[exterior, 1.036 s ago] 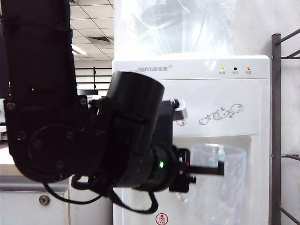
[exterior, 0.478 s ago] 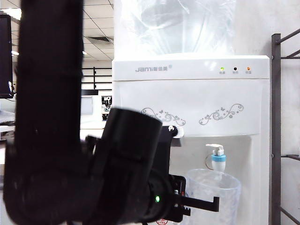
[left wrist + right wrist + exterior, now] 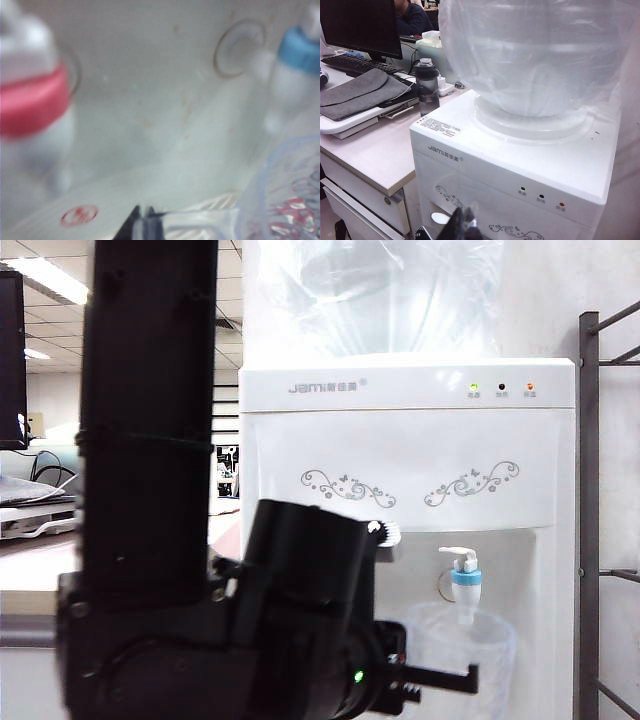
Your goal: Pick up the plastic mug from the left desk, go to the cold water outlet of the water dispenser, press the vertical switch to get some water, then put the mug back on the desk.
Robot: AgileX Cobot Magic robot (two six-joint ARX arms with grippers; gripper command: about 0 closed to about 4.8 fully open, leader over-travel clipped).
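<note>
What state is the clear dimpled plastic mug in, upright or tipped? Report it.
Upright: the clear plastic mug stands rim-up beneath the blue-collared tap, held by the shut left gripper.

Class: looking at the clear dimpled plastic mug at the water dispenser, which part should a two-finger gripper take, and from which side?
The loop handle: thin enough for shut jaws. Come level from the side away from the blue-collared tap, as the left gripper does, keeping the clear dimpled plastic mug upright, mouth open beneath the nozzle.

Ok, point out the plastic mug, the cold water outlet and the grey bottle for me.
plastic mug (image 3: 480, 650): exterior view, clear wall below the rim.
cold water outlet (image 3: 466, 585): exterior view, blue collar.
grey bottle (image 3: 427, 90): right wrist view, smoky body.
</note>
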